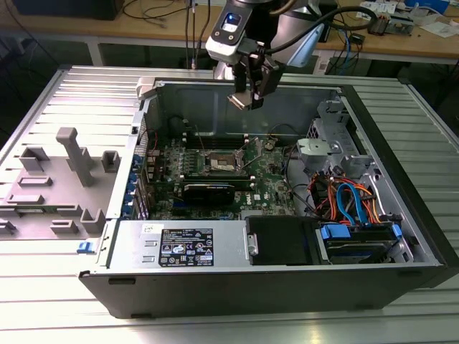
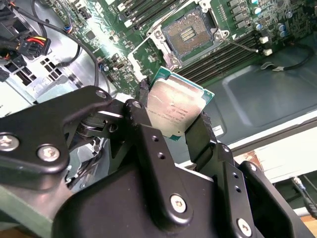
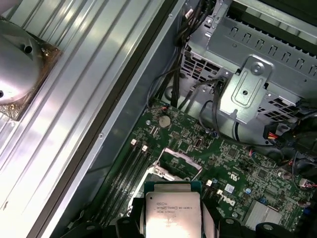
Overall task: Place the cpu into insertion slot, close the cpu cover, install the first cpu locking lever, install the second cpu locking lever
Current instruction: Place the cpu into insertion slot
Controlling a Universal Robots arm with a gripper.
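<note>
Cpu (image 2: 176, 101), a flat square with a silver-grey top and green rim, sits clamped edgewise in the part-open gripper (image 2: 174, 113), above the insertion slot (image 2: 188, 33).

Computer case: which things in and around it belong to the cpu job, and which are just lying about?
Job:
- cpu, clamped in the gripper above the case
- insertion slot, empty

Lying about:
- grey fixture block
- labelled metal box
- blue and orange cables
- coin battery

Square silver-topped chip (image 2: 178, 106) is hanging tilted, well above the dark metal-rimmed socket (image 2: 187, 34), which is lying open.
</note>
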